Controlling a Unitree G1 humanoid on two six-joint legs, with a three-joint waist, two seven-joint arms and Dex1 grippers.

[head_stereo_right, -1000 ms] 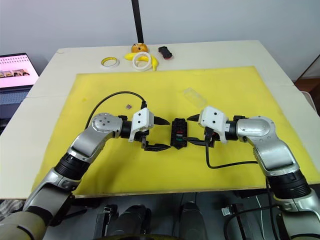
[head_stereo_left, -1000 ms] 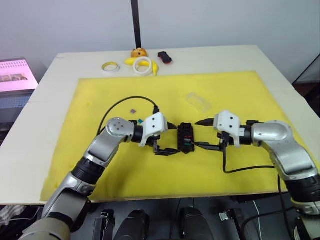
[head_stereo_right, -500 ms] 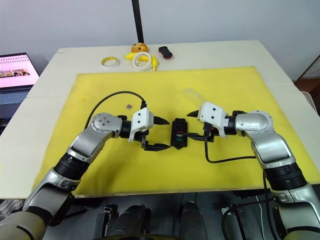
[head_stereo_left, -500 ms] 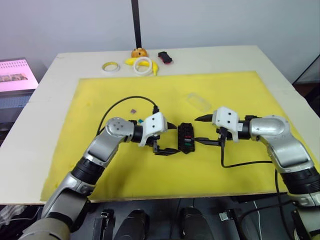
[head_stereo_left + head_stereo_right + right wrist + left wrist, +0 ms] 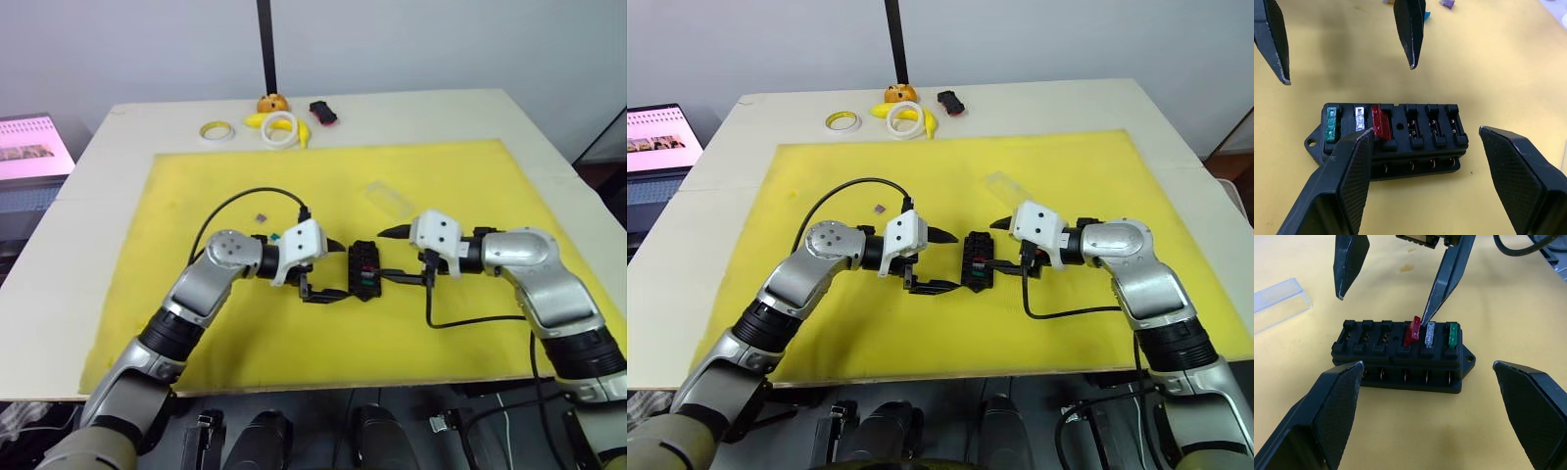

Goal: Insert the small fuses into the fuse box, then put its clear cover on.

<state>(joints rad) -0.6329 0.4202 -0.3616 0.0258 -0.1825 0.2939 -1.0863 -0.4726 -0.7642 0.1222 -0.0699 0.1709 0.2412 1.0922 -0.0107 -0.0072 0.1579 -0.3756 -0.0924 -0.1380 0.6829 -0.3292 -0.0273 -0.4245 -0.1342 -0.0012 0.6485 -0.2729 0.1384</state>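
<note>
Broadly, a pale table fills the scene, set against a plain grey wall, with a yellow mat covering most of its top, likely to keep tiny parts from skidding and make them easy to spot. At the table's twelve o'clock edge lie a white tape ring, a yellow tape ring and a small toy car, well apart from the work. Near the mat's centre sits the fuse box, flanked at nine o'clock by the left gripper and at three o'clock by the right gripper, both with fingers spread apart and holding nothing. One right finger rests its tip against the red fuse, which stands tilted and proud of its slot; I judge it is being pressed home. Beside it the grey fuse and green fuse sit seated. Three slots remain unfilled. The clear cover lies at one o'clock of the box, not yet fitted, and a purple fuse waits at ten o'clock.
</note>
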